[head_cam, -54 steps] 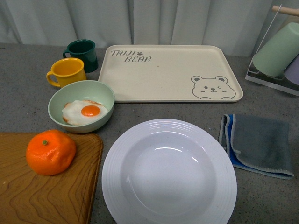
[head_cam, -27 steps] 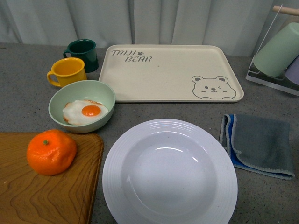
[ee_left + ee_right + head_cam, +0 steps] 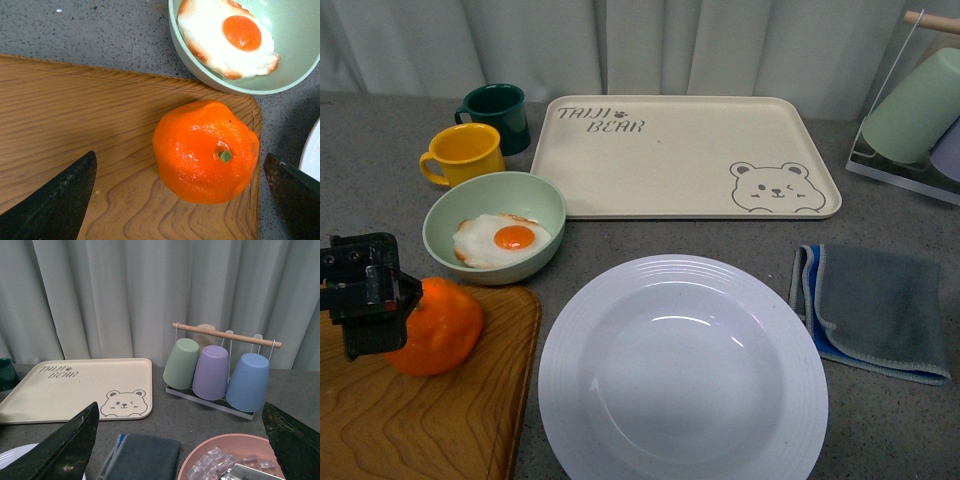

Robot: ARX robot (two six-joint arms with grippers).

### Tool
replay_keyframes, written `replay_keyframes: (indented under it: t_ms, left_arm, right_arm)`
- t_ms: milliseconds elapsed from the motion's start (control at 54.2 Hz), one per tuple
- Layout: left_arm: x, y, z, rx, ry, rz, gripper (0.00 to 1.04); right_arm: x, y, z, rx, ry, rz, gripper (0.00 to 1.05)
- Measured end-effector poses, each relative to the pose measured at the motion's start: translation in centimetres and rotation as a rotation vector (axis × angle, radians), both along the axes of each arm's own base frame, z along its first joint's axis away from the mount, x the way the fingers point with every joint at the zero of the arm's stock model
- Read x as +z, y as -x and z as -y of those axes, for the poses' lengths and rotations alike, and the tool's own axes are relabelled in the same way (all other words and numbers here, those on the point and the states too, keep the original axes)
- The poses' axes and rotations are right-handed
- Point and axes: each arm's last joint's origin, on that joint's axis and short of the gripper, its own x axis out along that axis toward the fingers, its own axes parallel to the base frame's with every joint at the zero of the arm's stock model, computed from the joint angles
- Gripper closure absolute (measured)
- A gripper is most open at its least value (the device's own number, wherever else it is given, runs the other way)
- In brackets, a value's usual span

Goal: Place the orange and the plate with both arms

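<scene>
Nearest first: plate (image 3: pixel 570 400), white, deep, ridged rim, empty, lying flat on the grey table (image 3: pixel 370 200).

Left of the plate, with a narrow gap to its rim: wooden board (image 3: pixel 450 420). The orange (image 3: pixel 448 322) sits on this board near its far corner on the plate's side. It is clear of the plate, with its green stem dot facing up.

Left gripper (image 3: pixel 180 160) is at the orange. In the front view its black body covers the fruit's side away from the plate. In the left wrist view the fingers (image 3: pixel 60 200) are spread wide, one on each side of the orange. Bare board shows between each finger and the fruit, so nothing is gripped.

Right of the plate and apart from it: grey cloth (image 3: pixel 880 310) folded over a blue one.

Beyond the plate, to its left: pale green bowl (image 3: pixel 548 205), just past the board's far edge, holding a fried egg (image 3: pixel 505 240). Farther back on that side stands a yellow mug (image 3: pixel 465 153), then a dark green mug (image 3: pixel 498 115).

Straight behind the plate: cream bear tray (image 3: pixel 680 160), bare.

Behind the plate, to its right: cup rack (image 3: pixel 920 110) with upturned cups.

Right gripper (image 3: pixel 180 440) shows only in the right wrist view. Its fingers (image 3: pixel 65 450) are spread far apart and hold nothing. That view also shows a pink bowl (image 3: pixel 200 460) of clear cubes; I cannot place it against the plate.
</scene>
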Motion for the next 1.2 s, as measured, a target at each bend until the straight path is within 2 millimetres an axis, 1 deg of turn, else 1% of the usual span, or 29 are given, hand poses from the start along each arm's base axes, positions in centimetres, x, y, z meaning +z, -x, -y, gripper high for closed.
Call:
replay_keyframes:
  t_ms: [203,701,738,756,867,922,996,1051,1125,1199]
  left_arm:
    - [-0.2,-1.2,0.2,-0.025,0.061,-0.027,0.07]
    - [-2.1,-2.3,0.6,-0.062,0.013,-0.080,0.07]
    - [-2.2,-2.3,0.6,-0.062,0.012,-0.084,0.11]
    - [-2.2,-2.3,0.6,-0.062,0.011,-0.086,0.17]
    - [-2.3,-2.3,0.6,-0.065,0.016,-0.089,0.41]
    - [-2.1,-2.2,0.8,-0.068,0.024,-0.086,0.49]
    - [-1.3,-2.0,1.5,-0.083,0.019,-0.046,0.53]
    - [-0.2,-1.7,2.7,-0.112,0.041,0.015,0.54]
    - [1.1,-1.1,5.1,-0.171,0.077,0.076,0.55]
    - [1.4,-0.5,7.8,-0.243,0.099,0.081,0.56]
  right_arm:
    - [0.0,0.0,0.0,0.000,0.000,0.000,0.09]
    - [0.0,0.0,0.0,0.000,0.000,0.000,0.09]
    - [0.0,0.0,0.0,0.000,0.000,0.000,0.09]
    - [0.0,0.0,0.0,0.000,0.000,0.000,0.09]
    - [0.0,0.0,0.0,0.000,0.000,0.000,0.09]
    - [0.0,0.0,0.0,0.000,0.000,0.000,0.09]
    - [0.0,0.0,0.0,0.000,0.000,0.000,0.09]
    - [0.0,0.0,0.0,0.000,0.000,0.000,0.09]
    - [0.0,0.0,0.0,0.000,0.000,0.000,0.09]
    - [0.0,0.0,0.0,0.000,0.000,0.000,0.09]
